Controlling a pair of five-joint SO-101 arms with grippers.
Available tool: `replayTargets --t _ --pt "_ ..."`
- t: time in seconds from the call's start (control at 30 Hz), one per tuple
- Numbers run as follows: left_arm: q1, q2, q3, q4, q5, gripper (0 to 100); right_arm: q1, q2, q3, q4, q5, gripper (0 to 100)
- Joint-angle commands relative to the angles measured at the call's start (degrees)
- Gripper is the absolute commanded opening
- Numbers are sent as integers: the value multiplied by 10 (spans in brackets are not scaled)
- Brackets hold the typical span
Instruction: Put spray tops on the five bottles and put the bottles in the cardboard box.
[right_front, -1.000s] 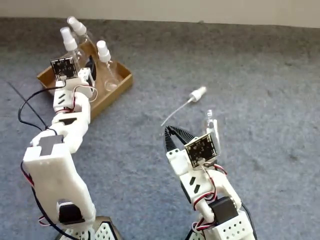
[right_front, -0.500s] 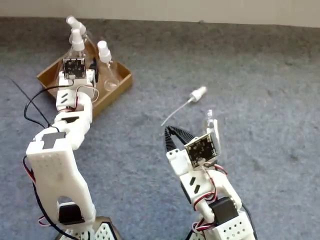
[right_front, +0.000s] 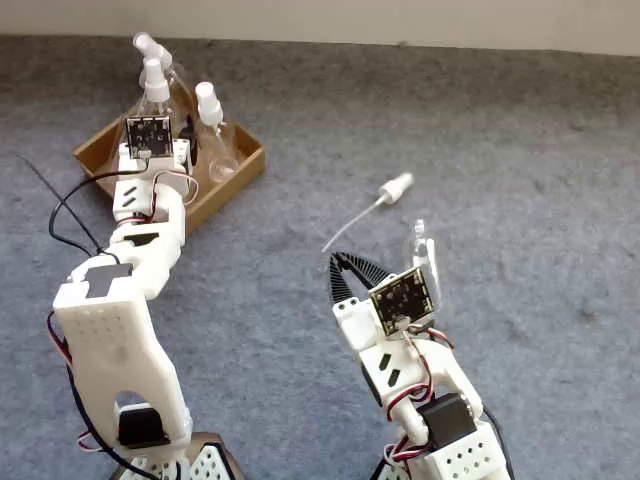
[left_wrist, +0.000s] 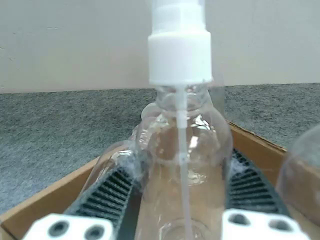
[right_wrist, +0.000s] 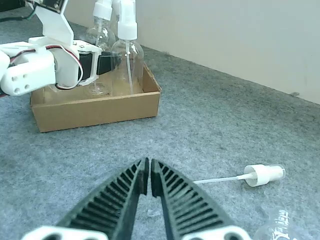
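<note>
Cardboard box (right_front: 245, 160) packed: left claw (left_wrist: 182, 160) clamps one capped bottle (left_wrist: 180, 130), other bottles (right_front: 212, 135) close beside; bench (right_front: 310, 150) wide open between box and loose spray top (right_front: 396, 187); uncapped bottle (right_front: 420, 240) just beside right claw (right_wrist: 149, 170).

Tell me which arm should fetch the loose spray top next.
Right, I'd say. The right gripper is shut and empty, with the spray top and the open bottle lying just ahead. The left gripper is at the box, clamped on a capped bottle.
</note>
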Motion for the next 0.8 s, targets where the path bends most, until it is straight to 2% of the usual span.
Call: replayTargets --t 0.0,0.27,0.43,0.77 --pt "1 -5 -26 -12 -7 103 -3 -3 57 4 3 5" --pt "1 -5 -25 -12 -7 106 -3 -3 57 4 3 5" --pt "1 -5 -24 -11 -7 182 -3 -3 57 4 3 5" --pt "1 -7 -24 -12 -7 186 -3 -3 57 4 3 5"
